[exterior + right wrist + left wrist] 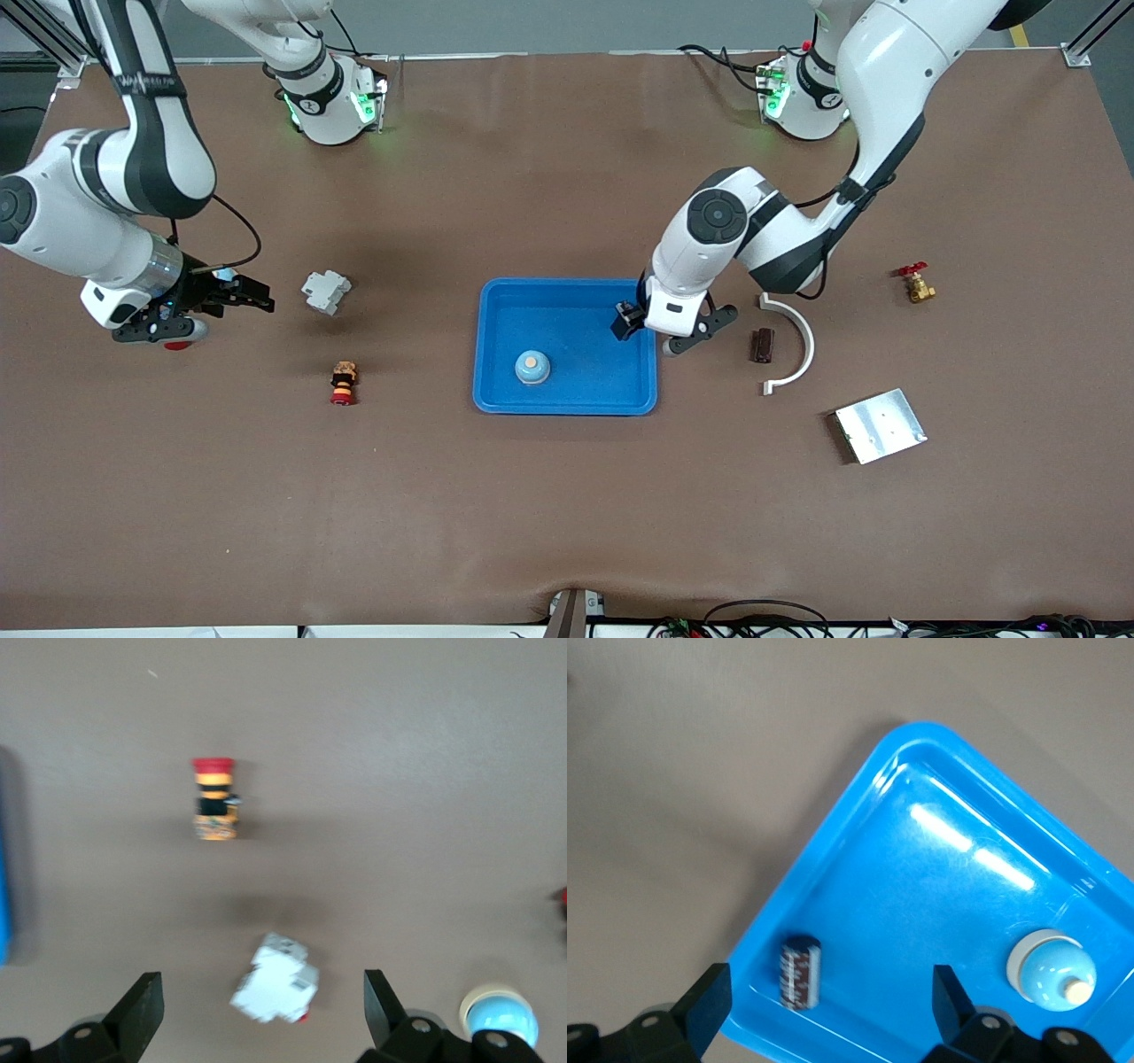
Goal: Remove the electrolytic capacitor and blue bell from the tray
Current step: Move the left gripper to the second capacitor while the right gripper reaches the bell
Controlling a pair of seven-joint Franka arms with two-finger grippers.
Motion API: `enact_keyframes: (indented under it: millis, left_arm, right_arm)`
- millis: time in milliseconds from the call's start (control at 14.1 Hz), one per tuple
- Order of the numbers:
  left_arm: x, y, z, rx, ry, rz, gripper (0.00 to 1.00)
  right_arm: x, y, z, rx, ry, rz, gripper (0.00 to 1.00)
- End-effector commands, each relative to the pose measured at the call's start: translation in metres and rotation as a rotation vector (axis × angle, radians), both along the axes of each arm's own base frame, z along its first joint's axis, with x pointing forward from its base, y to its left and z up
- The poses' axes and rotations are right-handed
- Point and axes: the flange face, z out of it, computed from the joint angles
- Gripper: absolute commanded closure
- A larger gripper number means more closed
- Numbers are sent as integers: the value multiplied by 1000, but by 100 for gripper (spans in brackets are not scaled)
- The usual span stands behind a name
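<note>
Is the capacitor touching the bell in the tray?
Apart. The left wrist view shows the capacitor lying near one wall of the blue tray and the bell standing well away, with bare tray floor between them.

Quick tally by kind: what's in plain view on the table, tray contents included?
Tray: 1
Bell: 1
Capacitor: 1
Breaker: 1
Push button: 1
Brown block: 1
Curved bracket: 1
Metal plate: 1
Valve: 1
Toy figurine: 1
Blue dome-shaped item: 1
Total: 11
</note>
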Motion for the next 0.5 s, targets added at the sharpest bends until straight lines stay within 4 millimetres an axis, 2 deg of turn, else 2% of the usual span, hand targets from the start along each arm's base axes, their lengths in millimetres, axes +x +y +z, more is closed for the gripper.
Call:
enact_keyframes:
  millis: [0,142,426]
  left_arm:
    - [1,-23,-8,-8,31,89,0]
    - [-7,-33,-20,2,47,107,0]
    - [-13,-33,-58,47,79,124,0]
  right_arm:
    - [13,48,38,-45,22,-61,0]
    - [14,85,47,-51,18,-115,0]
    - [18,149,32,-53,21,-202,0]
